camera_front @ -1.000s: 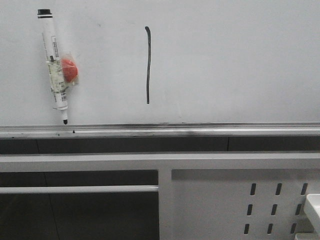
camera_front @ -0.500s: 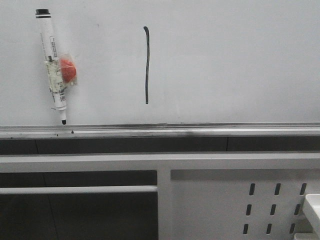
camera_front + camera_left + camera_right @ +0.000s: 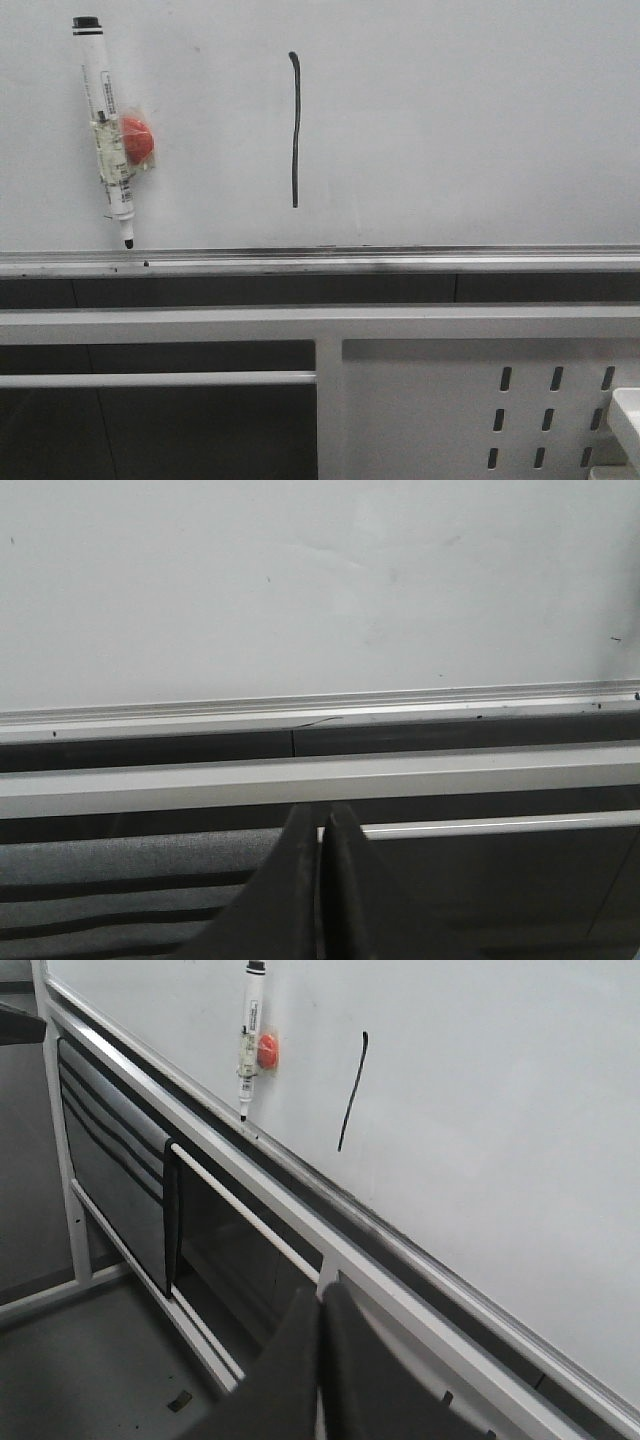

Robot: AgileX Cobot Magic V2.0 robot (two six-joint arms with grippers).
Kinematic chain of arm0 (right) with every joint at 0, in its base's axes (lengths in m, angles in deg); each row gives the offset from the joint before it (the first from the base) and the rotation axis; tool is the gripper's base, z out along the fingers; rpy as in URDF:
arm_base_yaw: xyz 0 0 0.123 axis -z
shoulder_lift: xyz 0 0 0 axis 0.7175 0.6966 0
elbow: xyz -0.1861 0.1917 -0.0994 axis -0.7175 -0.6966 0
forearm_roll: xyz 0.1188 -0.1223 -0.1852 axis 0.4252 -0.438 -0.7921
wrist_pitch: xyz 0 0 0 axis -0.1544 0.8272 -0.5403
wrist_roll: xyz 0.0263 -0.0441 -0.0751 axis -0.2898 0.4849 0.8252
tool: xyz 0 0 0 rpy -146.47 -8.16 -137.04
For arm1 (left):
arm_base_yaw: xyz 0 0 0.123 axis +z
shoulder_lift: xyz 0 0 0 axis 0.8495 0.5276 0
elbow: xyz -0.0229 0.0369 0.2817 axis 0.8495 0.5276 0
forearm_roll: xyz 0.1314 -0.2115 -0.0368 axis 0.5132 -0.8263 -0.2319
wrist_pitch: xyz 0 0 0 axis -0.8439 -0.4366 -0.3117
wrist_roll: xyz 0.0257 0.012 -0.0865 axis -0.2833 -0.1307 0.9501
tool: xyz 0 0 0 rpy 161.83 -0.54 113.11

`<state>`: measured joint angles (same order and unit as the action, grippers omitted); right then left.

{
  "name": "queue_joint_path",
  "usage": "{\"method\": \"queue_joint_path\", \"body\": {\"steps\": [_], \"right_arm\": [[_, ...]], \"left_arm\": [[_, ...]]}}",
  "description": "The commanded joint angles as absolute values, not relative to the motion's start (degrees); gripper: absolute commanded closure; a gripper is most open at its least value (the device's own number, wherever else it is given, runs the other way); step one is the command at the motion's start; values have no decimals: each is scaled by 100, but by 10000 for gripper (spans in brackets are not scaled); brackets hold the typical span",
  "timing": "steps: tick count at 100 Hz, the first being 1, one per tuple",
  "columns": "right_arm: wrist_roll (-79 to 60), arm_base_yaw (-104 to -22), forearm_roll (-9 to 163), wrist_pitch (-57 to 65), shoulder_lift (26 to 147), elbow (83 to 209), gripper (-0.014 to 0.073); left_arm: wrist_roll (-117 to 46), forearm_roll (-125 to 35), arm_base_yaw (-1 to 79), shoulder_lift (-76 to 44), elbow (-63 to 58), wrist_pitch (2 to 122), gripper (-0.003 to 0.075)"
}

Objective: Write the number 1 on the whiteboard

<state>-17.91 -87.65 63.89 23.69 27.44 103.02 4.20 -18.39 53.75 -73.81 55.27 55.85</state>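
While pressed together with nothing between them, both sets of jaws — left gripper point(image 3: 318, 880), right gripper point(image 3: 318, 1365) — off the whiteboard point(image 3: 480, 120). Number 1 point(image 3: 296, 130) drawn left of centre, above the lower rail point(image 3: 400, 262) — marker point(image 3: 106, 130) stuck near the left edge.

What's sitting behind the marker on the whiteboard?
A red round piece shows from behind the marker, against the whiteboard. How it attaches is covered by the marker body.
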Motion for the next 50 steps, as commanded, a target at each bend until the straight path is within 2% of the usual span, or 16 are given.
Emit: {"method": "queue_joint_path", "body": {"steps": [1,20,30,50], "right_arm": [[-1787,-8719,6369,1931,2704,10441,643],[-1787,-8719,6369,1679,2704,10362,643],[-1864,-8719,6398,793,2704,9903,643],[-3090,-8719,6398,-1346,2704,8553,643]], "left_arm": [[464,-1830,5330,-7509,5722,5893,740],[464,-1830,5330,-7509,5722,5893,740],[464,-1830,5330,-7509,5722,5893,740],[464,-1830,5330,-7509,5722,5893,740]]}}
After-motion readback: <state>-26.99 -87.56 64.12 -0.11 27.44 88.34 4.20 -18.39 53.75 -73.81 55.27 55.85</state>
